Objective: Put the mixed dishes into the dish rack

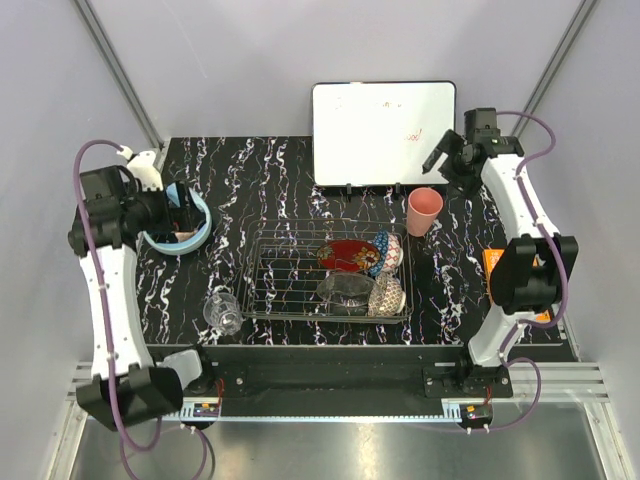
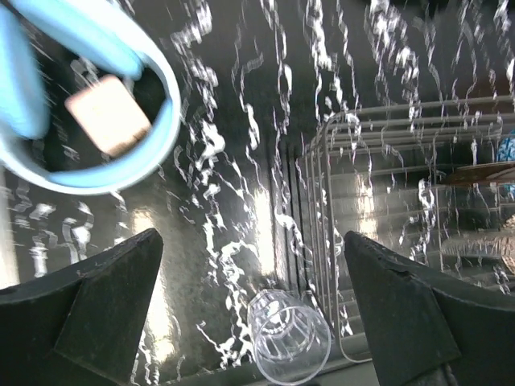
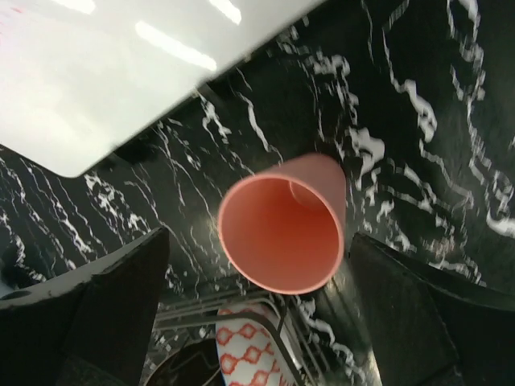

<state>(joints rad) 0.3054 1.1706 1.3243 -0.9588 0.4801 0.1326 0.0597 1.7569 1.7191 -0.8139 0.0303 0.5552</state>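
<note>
The chrome wire dish rack [image 1: 290, 285] stands mid-table. It holds the red lacquer bowl [image 1: 348, 255], the blue patterned bowl [image 1: 382, 250], the clear glass bowl [image 1: 345, 290] and the beige lattice-patterned bowl [image 1: 388, 297]. The pink cup [image 1: 424, 211] stands upright on the table at the rack's far right corner. My right gripper [image 1: 440, 160] hovers open above and behind it, with the cup [image 3: 283, 225] between its fingers [image 3: 105, 314] but lower. The small clear glass [image 1: 222, 310] stands left of the rack. My left gripper [image 1: 187, 213] is open and empty, high over the table, with the glass [image 2: 290, 334] lower and nearer the table's front edge.
A light blue round dish [image 1: 180, 228] with a beige block [image 2: 109, 112] in it sits at the far left under the left wrist. A white board [image 1: 383, 120] stands behind the rack. An orange object [image 1: 494, 265] lies at the right, partly behind the right arm.
</note>
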